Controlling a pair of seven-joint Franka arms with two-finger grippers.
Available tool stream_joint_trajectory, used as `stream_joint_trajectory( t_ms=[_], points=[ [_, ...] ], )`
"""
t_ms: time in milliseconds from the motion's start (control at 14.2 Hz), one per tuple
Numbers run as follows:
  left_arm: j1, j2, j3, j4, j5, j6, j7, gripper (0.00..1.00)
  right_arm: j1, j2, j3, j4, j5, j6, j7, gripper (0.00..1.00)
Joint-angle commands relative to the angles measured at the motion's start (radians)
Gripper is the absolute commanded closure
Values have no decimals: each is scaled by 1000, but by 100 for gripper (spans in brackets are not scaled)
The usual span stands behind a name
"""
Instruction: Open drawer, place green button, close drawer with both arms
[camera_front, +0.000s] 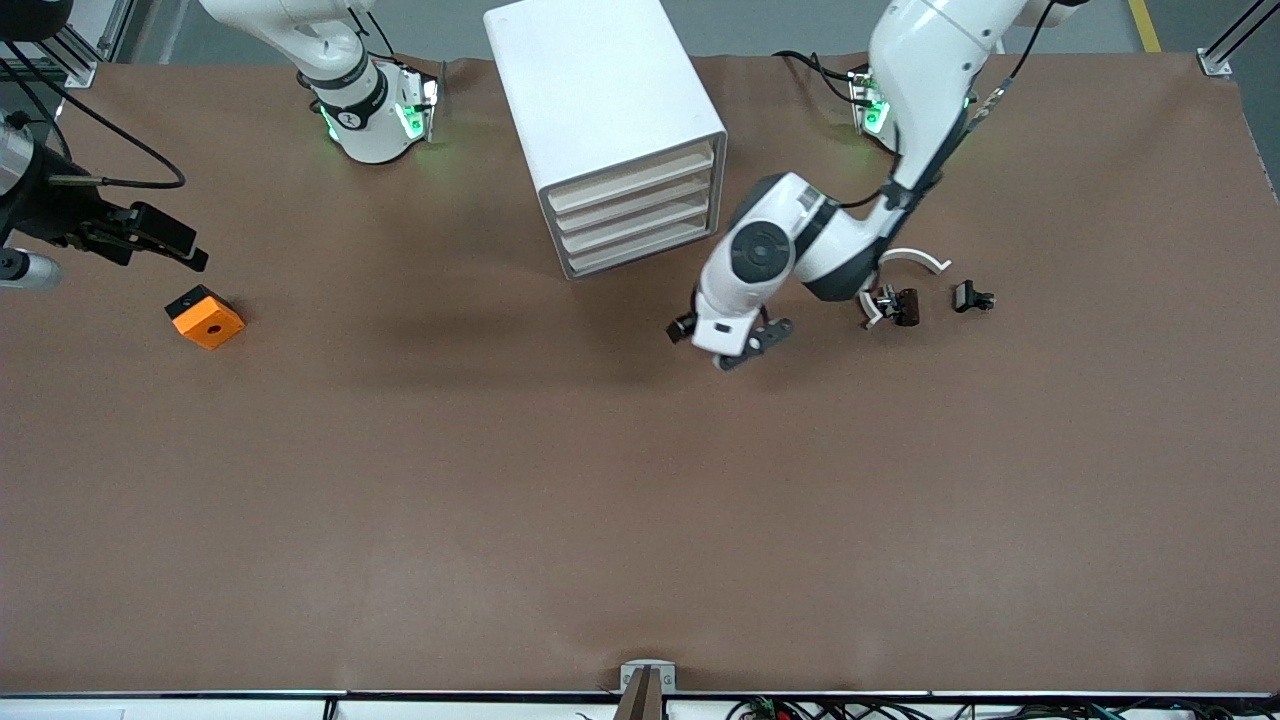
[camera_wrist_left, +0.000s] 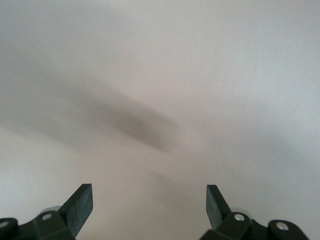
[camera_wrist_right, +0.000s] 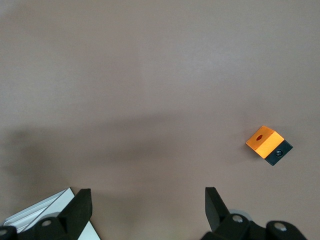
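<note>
The white cabinet (camera_front: 600, 100) stands at the table's robot side, and all its drawers are shut. The lowest drawer (camera_front: 640, 250) shows only its cream front. My left gripper (camera_front: 747, 345) is open and empty, low over the table beside that drawer's end, toward the left arm's side. In the left wrist view the left gripper (camera_wrist_left: 150, 205) has only a pale blurred surface ahead. My right gripper (camera_front: 172, 243) is open and empty, above the orange cube (camera_front: 205, 317); the right wrist view shows the right gripper (camera_wrist_right: 148, 207) over bare table. No green-capped button is in view.
The orange cube also shows in the right wrist view (camera_wrist_right: 262, 140), along with a corner of the cabinet (camera_wrist_right: 45, 212). Two small black clip-like pieces (camera_front: 900, 305) (camera_front: 973, 297) and a white curved piece (camera_front: 915, 258) lie toward the left arm's end.
</note>
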Motion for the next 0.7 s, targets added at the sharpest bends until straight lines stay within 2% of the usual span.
stream_joint_trajectory(
  t_ms=[0,211,423,634],
  points=[
    [81,-55,-7,70,94,-153,-9,0,-16,-15,18,-10,-56,1,-10,0],
    [135,-54,-5,182,254,-299,-5,0,-19,-23,16,-13,-64,-19,-12,0],
    [155,-55,-7,243,427,-397,11,0,-29,-44,18,-15,-87,-21,-24,0],
    [206,-61,-7,314,475,-474,121,0,-32,-49,18,-6,-92,-22,-24,0]
  ],
)
